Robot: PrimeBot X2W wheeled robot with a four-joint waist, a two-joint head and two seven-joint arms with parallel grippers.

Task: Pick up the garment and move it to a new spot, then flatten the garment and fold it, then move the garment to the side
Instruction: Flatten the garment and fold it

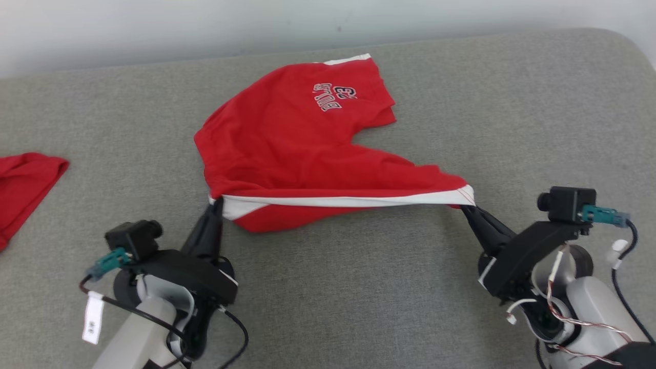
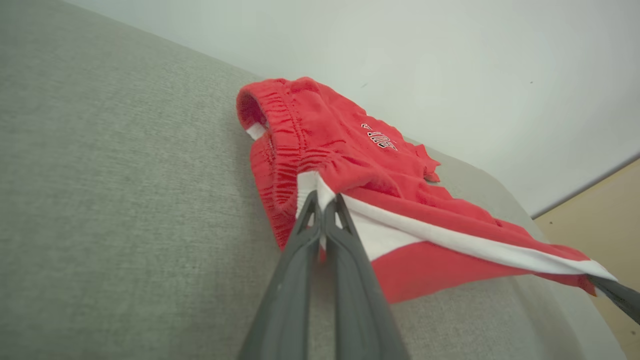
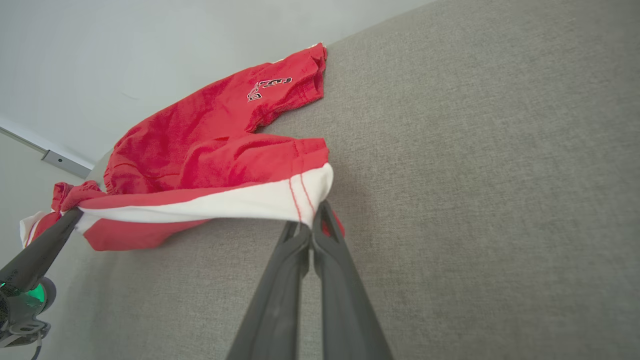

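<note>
The garment (image 1: 297, 138) is a pair of red shorts with a white side stripe and dark lettering, lying on the grey padded surface (image 1: 359, 287). Its near edge is lifted and stretched taut between both grippers. My left gripper (image 1: 218, 202) is shut on the left end of that white stripe, also seen in the left wrist view as the left gripper (image 2: 324, 200) pinching the garment (image 2: 350, 165). My right gripper (image 1: 465, 206) is shut on the right corner, and the right wrist view shows the right gripper (image 3: 312, 220) clamping the white hem of the garment (image 3: 210, 150).
Another red cloth (image 1: 23, 184) lies at the far left edge of the surface. A pale wall (image 1: 205, 25) runs behind the surface's back edge. The surface's rounded corner (image 1: 622, 46) is at the far right.
</note>
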